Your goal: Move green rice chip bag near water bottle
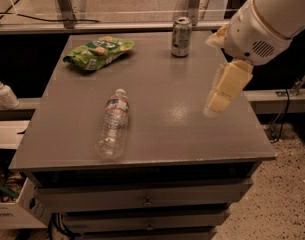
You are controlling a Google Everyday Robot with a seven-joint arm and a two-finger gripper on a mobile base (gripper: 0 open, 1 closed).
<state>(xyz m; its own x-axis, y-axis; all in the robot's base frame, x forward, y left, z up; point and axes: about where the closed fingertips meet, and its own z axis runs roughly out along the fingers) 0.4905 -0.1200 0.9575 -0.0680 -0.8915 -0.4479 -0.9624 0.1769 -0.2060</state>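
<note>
The green rice chip bag (99,52) lies flat at the far left of the grey tabletop (162,109). The clear water bottle (112,124) lies on its side nearer the front, cap pointing away, well apart from the bag. My gripper (221,93) hangs from the white arm (264,21) over the table's right side, above the surface, far from both bag and bottle. It holds nothing that I can see.
A short silver can (181,36) stands upright at the far right of the table. A white pump bottle (4,92) stands on a ledge to the left. Drawers (147,200) sit under the tabletop. A metal rail runs behind.
</note>
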